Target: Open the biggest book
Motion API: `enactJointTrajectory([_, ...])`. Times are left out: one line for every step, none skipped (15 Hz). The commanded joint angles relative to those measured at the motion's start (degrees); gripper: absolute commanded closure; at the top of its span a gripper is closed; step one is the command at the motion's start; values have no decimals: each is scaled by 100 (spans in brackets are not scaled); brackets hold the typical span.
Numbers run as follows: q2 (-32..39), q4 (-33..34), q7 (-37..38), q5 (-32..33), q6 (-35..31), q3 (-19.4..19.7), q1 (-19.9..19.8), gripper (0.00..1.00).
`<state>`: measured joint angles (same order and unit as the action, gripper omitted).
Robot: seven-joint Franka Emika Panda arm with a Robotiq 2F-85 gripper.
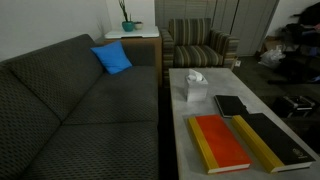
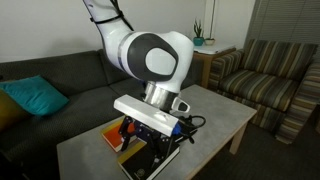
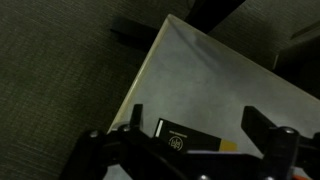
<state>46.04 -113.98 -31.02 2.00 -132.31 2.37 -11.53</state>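
The sofa [image 1: 70, 100] runs along one side of the coffee table [image 1: 215, 78]. On the table lie three books in a cluster. The biggest book [image 1: 275, 142], black-covered with a yellow long edge, lies flat and closed at the table's end, just beside the red-orange book [image 1: 220, 143]. The small black book [image 1: 230, 105] and a tissue box [image 1: 195, 88] sit farther along.

You are at the approach. The yellow edge faces the red-orange book and is probably the spine, so go for the opposite long side. Bring one fingertip low to that side, catch only the cover, and lift in an arc toward the yellow edge. Keep clear of the red-orange book so you don't drag it along.

In an exterior view the gripper [image 2: 150, 135] hangs well above the books. In the wrist view the gripper [image 3: 180, 150] has its fingers [image 3: 90, 152] spread wide and grips nothing. A black cover with a small emblem lies between them. No fingertip touches it.
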Motion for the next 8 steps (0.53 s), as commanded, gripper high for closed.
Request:
enactJointTrajectory([4,29,86,127,23,-122,-124,0])
enactJointTrajectory([4,37,85,126,29,-128,-122,0])
enactJointTrajectory([4,42,84,125,33,-133,-122,0])
enactJointTrajectory([2,-20,198,88,-139,-149,-71,0])
enactJointTrajectory([61,-46,329,86,-382,-187,14,0])
enactJointTrajectory([105,-27,394,72,-512,-240,39,0])
enactJointTrajectory([234,75,418,72,-659,-350,89,0])
enactJointTrajectory([335,179,452,80,-747,-452,154,0])
